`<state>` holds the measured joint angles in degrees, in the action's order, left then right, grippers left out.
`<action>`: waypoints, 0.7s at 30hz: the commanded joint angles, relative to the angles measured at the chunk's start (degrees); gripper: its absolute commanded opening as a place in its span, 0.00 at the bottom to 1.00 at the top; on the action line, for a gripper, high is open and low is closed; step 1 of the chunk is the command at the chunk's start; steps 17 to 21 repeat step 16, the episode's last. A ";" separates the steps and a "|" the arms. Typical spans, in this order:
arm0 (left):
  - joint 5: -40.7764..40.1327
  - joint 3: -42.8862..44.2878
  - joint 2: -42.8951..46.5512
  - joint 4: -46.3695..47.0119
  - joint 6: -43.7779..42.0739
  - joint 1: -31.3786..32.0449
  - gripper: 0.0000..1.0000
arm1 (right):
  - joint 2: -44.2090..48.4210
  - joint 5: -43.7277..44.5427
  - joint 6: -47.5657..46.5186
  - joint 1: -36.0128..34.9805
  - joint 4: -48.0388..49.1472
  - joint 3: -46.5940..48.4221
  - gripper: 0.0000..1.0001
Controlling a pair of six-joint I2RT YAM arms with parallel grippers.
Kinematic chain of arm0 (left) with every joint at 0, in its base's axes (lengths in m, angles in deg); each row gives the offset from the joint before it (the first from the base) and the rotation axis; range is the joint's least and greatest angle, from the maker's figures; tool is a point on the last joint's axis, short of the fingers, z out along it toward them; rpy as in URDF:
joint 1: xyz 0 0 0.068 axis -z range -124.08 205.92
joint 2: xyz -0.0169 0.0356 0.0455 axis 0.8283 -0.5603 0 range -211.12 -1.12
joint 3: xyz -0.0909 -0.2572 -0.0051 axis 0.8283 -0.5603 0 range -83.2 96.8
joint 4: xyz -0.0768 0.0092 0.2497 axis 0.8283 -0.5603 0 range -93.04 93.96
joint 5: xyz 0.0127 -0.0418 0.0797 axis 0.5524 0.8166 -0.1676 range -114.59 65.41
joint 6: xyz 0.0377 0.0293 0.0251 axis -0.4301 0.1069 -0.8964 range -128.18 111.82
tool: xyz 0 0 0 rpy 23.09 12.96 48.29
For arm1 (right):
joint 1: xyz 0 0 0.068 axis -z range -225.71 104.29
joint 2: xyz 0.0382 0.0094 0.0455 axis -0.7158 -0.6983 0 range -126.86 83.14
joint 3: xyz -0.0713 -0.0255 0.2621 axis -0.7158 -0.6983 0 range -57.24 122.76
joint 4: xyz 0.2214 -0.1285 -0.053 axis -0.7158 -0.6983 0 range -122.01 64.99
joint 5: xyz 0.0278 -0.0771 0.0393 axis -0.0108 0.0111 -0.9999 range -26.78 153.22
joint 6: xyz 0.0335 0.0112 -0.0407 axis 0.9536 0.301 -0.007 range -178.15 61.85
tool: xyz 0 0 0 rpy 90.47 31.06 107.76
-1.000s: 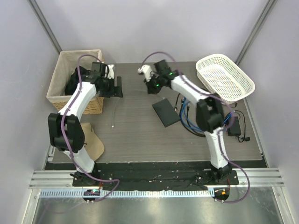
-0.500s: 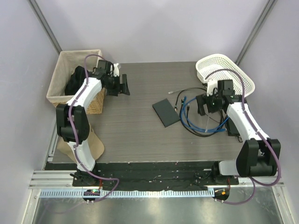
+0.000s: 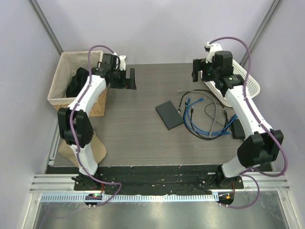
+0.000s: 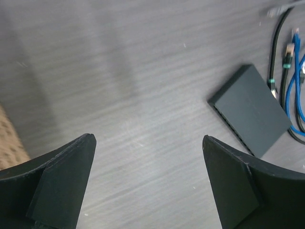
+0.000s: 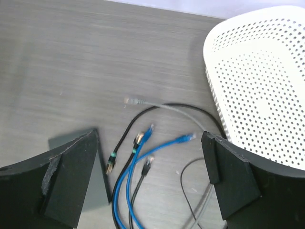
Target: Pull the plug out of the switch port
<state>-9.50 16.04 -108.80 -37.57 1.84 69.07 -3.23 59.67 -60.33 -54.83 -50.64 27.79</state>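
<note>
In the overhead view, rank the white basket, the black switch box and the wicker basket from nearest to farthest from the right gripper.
Measured from the right gripper:
1. white basket, just to its right.
2. black switch box, in the middle, closer to the arm bases.
3. wicker basket, far over on the left side.

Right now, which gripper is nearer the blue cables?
Right. The right gripper hovers just past the blue cables on their far side; the left gripper is across the table by the wicker basket.
</note>
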 commanded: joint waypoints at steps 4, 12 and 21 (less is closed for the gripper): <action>-3.84 9.47 7.04 2.86 -7.81 -0.23 1.00 | -3.81 17.87 1.30 -8.18 5.92 7.33 1.00; -9.38 24.51 7.39 4.88 -13.18 -0.14 1.00 | -5.04 19.12 0.68 -11.00 8.67 17.61 1.00; -12.02 20.91 10.03 9.19 -11.61 -0.23 1.00 | -4.78 17.97 0.77 -11.09 8.84 17.98 1.00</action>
